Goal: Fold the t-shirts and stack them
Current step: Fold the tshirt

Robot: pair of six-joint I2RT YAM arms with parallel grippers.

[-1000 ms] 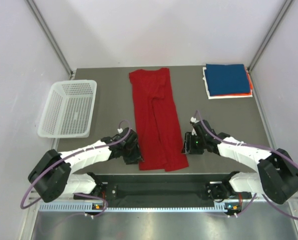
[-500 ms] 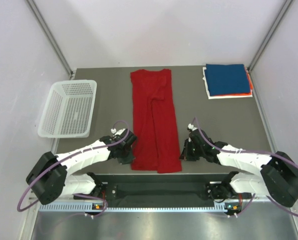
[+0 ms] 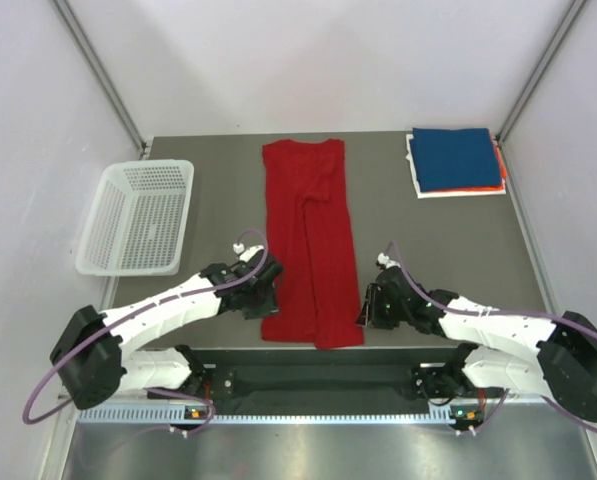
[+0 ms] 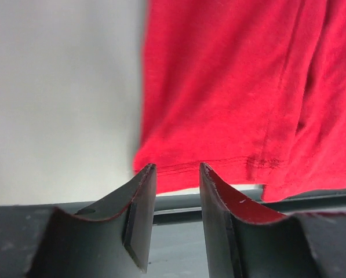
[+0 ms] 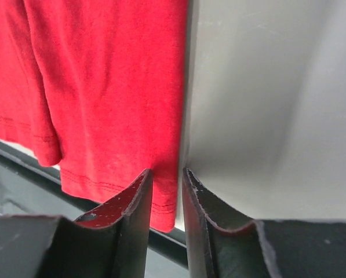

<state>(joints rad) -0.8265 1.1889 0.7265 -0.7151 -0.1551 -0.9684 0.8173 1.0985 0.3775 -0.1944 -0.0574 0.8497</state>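
Note:
The red t-shirt (image 3: 308,240) lies folded into a long strip down the middle of the table, its hem at the near edge. My left gripper (image 3: 263,300) is at the hem's left corner, jaws a little apart; in the left wrist view (image 4: 173,168) the hem (image 4: 219,165) lies just beyond the tips. My right gripper (image 3: 366,308) is at the hem's right corner, jaws narrowly apart, with the shirt's edge (image 5: 167,197) showing in the gap in the right wrist view (image 5: 167,171). A folded stack stands at the back right: dark blue (image 3: 456,158) on orange (image 3: 500,180) on white (image 3: 418,190).
A white mesh basket (image 3: 138,218) stands at the left of the table. The shirt's hem corner hangs slightly over the table's near edge (image 3: 398,348). Frame posts rise at both back corners.
The shirt's near end has shifted left. The right gripper moved slightly toward the near edge, the left one rose, and both now sit at the hem's corners.

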